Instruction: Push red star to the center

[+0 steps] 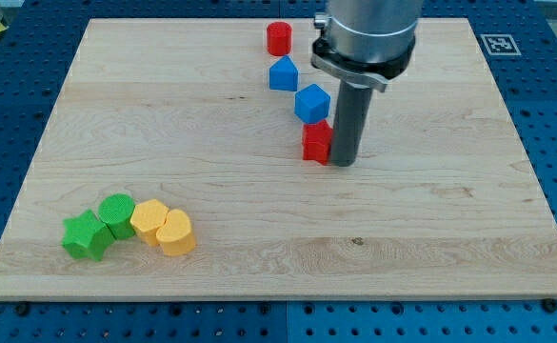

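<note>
The red star [316, 142] lies on the wooden board [278, 152], a little to the right of and above the board's middle. My tip [344, 162] stands right against the star's right side, touching it or nearly so. A blue cube [311, 103] sits just above the red star, close to it. A blue triangular block [283, 73] lies above and left of the cube. A red cylinder [278, 38] stands near the view's top edge of the board.
At the view's bottom left sit a green star [86, 235], a green cylinder [118, 213], a yellow block [149, 220] and a yellow heart [175, 232], packed together. A marker tag [499, 43] is at the board's top right corner.
</note>
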### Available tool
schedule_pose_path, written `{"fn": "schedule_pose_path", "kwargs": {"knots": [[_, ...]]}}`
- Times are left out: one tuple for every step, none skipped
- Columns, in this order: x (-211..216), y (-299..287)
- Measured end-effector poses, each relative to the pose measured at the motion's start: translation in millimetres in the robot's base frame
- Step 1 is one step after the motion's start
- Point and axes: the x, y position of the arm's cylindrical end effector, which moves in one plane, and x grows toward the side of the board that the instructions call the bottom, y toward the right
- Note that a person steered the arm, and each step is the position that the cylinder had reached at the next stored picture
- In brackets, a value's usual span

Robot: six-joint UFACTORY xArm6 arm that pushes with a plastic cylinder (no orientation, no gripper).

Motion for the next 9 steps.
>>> {"fn": "schedule_pose_path", "kwargs": {"knots": [[0.0, -7.2], [0.0, -12.9], [-0.3, -12.9], [-0.3, -12.9], [-0.3, -14.2], [-0.3, -14.4], [-0.3, -22.5], [-0.3, -41.3], [5.6, -40.2]]}}
